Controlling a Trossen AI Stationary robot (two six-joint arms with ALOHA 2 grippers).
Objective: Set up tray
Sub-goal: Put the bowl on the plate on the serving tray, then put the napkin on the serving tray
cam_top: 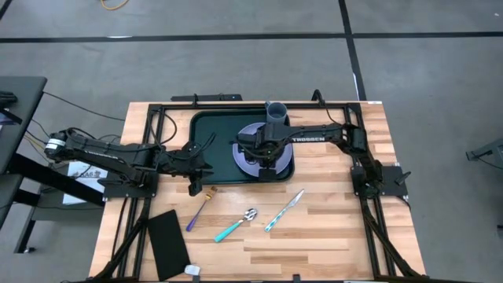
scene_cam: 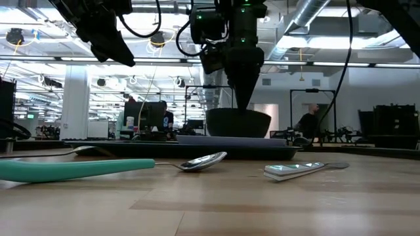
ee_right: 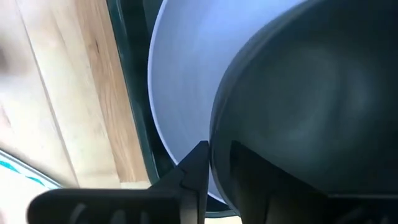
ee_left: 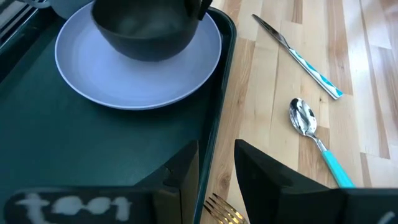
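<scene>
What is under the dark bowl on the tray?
The dark bowl sits on a pale lavender plate, which rests on the green tray. The right gripper is releasing the bowl's rim. The plate's centre beneath the bowl is covered.

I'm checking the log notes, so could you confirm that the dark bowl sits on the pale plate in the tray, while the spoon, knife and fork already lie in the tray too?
Not quite. The dark bowl does sit on the pale plate in the tray, but the spoon, knife and fork lie on the wooden table outside the tray, as the high view shows.
</scene>
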